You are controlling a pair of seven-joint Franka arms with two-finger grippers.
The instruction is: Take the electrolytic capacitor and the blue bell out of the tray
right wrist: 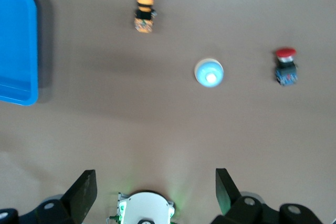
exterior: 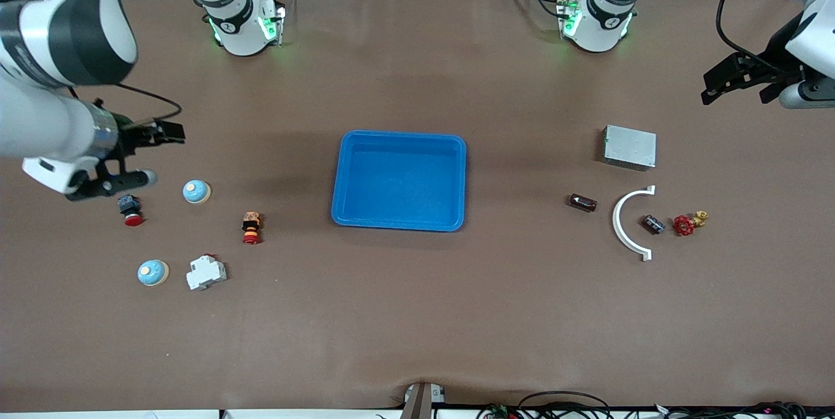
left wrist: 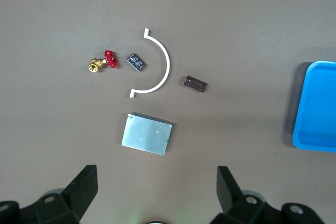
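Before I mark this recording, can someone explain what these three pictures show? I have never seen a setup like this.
Two robot arms stand at a brown table. One picture looks down from a high camera facing them; the other two come from cameras on each arm's wrist.

A blue tray sits mid-table, nothing in it. Toward the right arm's end lie two blue bells, two red-capped push buttons and a white switch block. Toward the left arm's end lie a grey metal box, a white curved bracket, two small dark capacitors and a red-handled valve.

The left gripper and right gripper hang open above their ends, holding nothing.
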